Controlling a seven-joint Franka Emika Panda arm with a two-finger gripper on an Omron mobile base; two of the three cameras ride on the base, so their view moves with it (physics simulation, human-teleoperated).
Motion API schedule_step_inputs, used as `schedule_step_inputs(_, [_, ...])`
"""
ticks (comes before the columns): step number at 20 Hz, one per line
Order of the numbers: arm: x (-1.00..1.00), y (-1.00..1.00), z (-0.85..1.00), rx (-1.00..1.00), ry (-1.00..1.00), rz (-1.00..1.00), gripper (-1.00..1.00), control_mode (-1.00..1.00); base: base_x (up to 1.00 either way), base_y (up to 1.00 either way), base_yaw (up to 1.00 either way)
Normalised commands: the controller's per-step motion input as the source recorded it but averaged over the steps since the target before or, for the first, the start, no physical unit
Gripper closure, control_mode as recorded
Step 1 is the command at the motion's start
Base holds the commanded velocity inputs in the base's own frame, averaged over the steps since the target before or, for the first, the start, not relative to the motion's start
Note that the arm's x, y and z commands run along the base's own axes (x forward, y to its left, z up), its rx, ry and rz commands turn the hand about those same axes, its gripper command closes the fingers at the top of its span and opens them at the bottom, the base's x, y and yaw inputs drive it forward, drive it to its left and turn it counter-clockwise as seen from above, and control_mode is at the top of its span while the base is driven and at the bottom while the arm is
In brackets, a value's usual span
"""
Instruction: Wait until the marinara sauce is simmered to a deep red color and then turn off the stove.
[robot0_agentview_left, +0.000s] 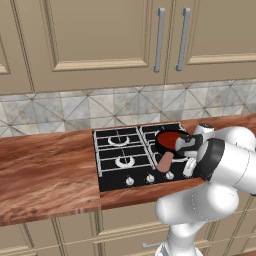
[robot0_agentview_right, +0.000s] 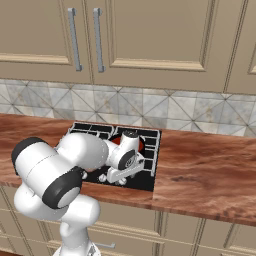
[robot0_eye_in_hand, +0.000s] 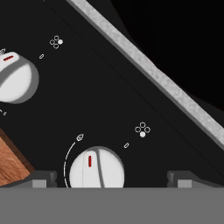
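- The marinara sauce (robot0_agentview_left: 169, 138) sits in its black pan (robot0_agentview_left: 161, 145) on the stove's right rear burner, and it reads deep red — by my judgement the wait is over.
- The pan's pinkish handle (robot0_agentview_left: 165, 161) points toward the front edge, which puts it just above the knob row.
- The stove (robot0_agentview_left: 120, 160) is set into the wooden counter (robot0_agentview_left: 45, 175); four grated burners, one pan, one disc of sauce.
- Down to the gripper (robot0_eye_in_hand: 112, 179) — jaws apart at full width, nothing between them, hovering right over the front strip.
- One silver knob (robot0_eye_in_hand: 97, 168) lies between the two finger tips (robot0_eye_in_hand: 41, 179), slightly nearer the left-hand one, red mark pointing up; the spread looks meant to straddle it for a turn.
- A second knob (robot0_eye_in_hand: 15, 78) sits further along in the hand view; the left base view shows three knobs (robot0_agentview_left: 150, 178).
- Two cabinet handles (robot0_agentview_left: 171, 39) hang above.
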Motion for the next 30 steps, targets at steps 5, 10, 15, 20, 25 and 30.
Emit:
schedule_step_inputs(5, [0.0, 0.0, 0.0, 0.0, 0.0, 0.0, -1.0, -1.0, 0.0, 0.0, 0.0])
schedule_step_inputs(10, [0.0, 0.0, 0.0, 0.0, 0.0, 0.0, -1.0, -1.0, 0.0, 0.0, 0.0])
schedule_step_inputs(15, [0.0, 0.0, 0.0, 0.0, 0.0, 0.0, -1.0, -1.0, 0.0, 0.0, 0.0])
schedule_step_inputs(20, [0.0, 0.0, 0.0, 0.0, 0.0, 0.0, -1.0, -1.0, 0.0, 0.0, 0.0])
schedule_step_inputs(25, [0.0, 0.0, 0.0, 0.0, 0.0, 0.0, -1.0, -1.0, 0.0, 0.0, 0.0])
schedule_step_inputs(30, [0.0, 0.0, 0.0, 0.0, 0.0, 0.0, -1.0, -1.0, 0.0, 0.0, 0.0])
